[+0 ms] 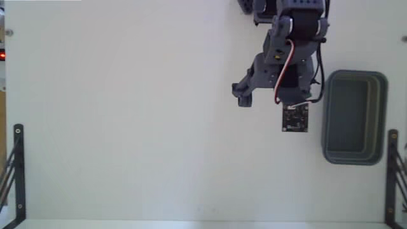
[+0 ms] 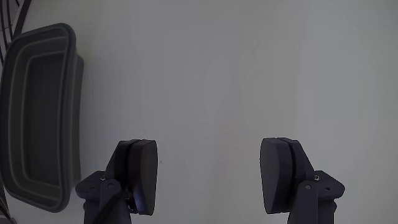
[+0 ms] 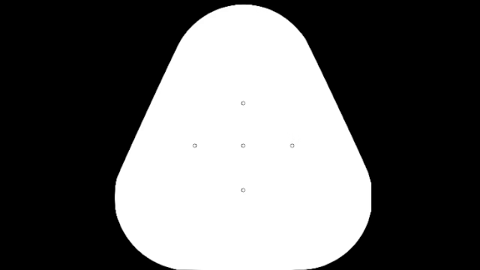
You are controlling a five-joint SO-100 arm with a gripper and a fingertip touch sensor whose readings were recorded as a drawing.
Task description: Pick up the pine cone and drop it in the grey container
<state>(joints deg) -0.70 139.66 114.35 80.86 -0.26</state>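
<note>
The pine cone shows in neither view. The grey container (image 1: 326,121) lies at the table's right side in the fixed view, long side running up and down, with only its dark floor showing inside. In the wrist view the grey container (image 2: 73,118) is at the left edge. My gripper (image 1: 268,97) hangs over bare white table just left of the container in the fixed view. Seen from the wrist, the gripper (image 2: 208,177) is open, its two dark fingers wide apart with only table between them.
The arm's base is at the top edge of the fixed view. Black metal brackets (image 1: 18,168) stand at the lower left and lower right (image 1: 392,172) table corners. White table spreads to the left of the arm.
</note>
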